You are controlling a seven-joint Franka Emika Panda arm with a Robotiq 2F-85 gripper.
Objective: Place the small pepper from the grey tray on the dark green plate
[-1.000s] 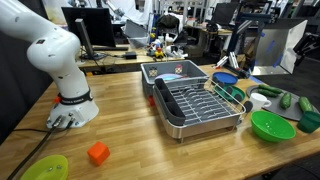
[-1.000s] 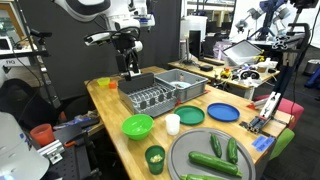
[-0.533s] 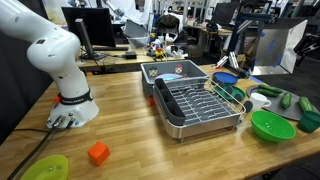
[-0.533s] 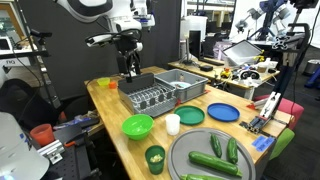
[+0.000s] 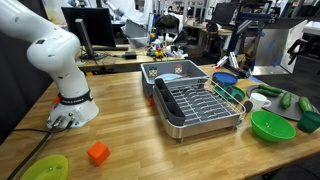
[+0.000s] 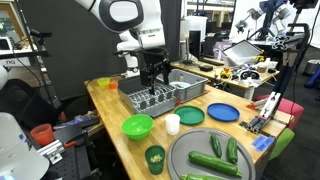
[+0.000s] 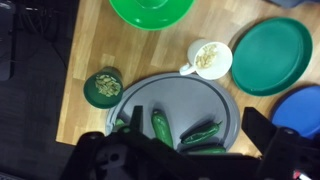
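The round grey tray (image 7: 215, 98) holds several green peppers; a short one (image 7: 198, 132) lies near its middle beside a longer one (image 7: 160, 127). The tray (image 6: 240, 168) and its peppers (image 6: 217, 145) also show in an exterior view at the table's near end. The dark green plate (image 7: 272, 55) lies beyond the tray, next to the blue plate (image 7: 305, 105); it also shows in an exterior view (image 6: 188, 116). My gripper (image 7: 180, 150) is open and empty, well above the tray. In an exterior view it shows in front of the dish rack (image 6: 150, 97).
A bright green bowl (image 6: 137, 126), a white cup (image 6: 172, 123) and a small green cup (image 6: 154, 158) stand around the tray. An orange block (image 5: 97, 153) and a yellow-green plate (image 5: 45, 168) lie near the robot base (image 5: 70, 105). The table edge runs along the cups.
The arm has shifted a short way sideways and a little down. The objects on the table have not moved.
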